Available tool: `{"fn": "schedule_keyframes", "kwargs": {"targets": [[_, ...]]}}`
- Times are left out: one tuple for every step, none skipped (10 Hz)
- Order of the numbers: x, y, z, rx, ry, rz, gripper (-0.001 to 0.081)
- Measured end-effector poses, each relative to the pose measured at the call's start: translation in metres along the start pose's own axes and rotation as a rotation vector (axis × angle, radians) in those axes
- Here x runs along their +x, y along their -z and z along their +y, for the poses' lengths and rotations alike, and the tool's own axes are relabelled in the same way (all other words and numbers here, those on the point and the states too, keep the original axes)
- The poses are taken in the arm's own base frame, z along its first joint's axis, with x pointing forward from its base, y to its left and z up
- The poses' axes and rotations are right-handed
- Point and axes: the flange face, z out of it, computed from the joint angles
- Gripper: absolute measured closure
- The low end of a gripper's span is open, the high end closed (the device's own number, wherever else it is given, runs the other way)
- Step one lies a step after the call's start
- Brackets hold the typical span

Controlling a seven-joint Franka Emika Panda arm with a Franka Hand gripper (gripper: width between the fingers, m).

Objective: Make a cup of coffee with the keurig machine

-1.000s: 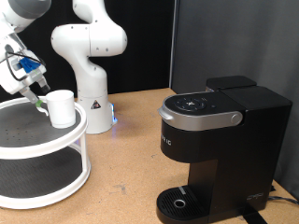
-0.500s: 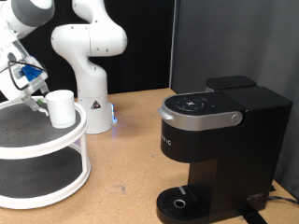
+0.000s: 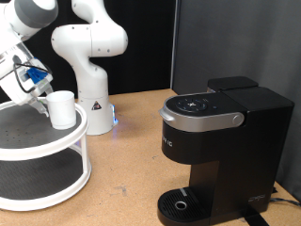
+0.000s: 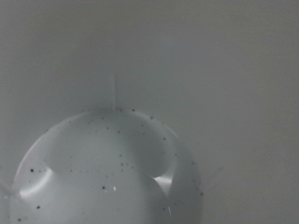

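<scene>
Gripper (image 3: 38, 97): beside cup (image 3: 62, 108) on stand (image 3: 56, 151); finger spread not discernible. Machine (image 3: 221, 151) well apart. Advice: centre fingers around the cup wall before closing.

exterior side-on, wrist close over cup (image 4: 103, 173)

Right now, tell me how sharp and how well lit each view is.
Exterior view: evenly lit and sharp; the keurig machine and the cup on the white shelf read clearly against a dark backdrop, with a blue glow at the arm base. The gripper sits beside the cup. Wrist view: washed-out grey but reasonably in focus, showing only a pale speckled rounded shape.
</scene>
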Motion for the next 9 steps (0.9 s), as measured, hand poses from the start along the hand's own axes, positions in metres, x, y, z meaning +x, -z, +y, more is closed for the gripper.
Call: {"fn": "schedule_keyframes", "kwargs": {"targets": [[0.0006, -0.0009, -0.0005, 0.002, 0.002, -0.001, 0.0119], [0.0005, -0.0016, -0.0009, 0.003, 0.002, -0.002, 0.0119], [0.0003, -0.0023, -0.0012, 0.005, 0.002, -0.003, 0.0286], [0.0001, -0.0029, -0.0016, 0.006, 0.002, -0.003, 0.0286], [-0.0001, -0.0033, -0.0016, 0.005, 0.002, -0.003, 0.0480], [-0.0002, -0.0036, -0.0014, 0.001, 0.002, -0.002, 0.0480], [-0.0002, -0.0037, -0.0013, -0.002, 0.001, -0.002, 0.0653], [-0.0002, -0.0036, -0.0012, -0.002, 0.001, -0.002, 0.0653], [-0.0002, -0.0033, -0.0011, -0.003, 0.001, -0.001, 0.0736]]}}
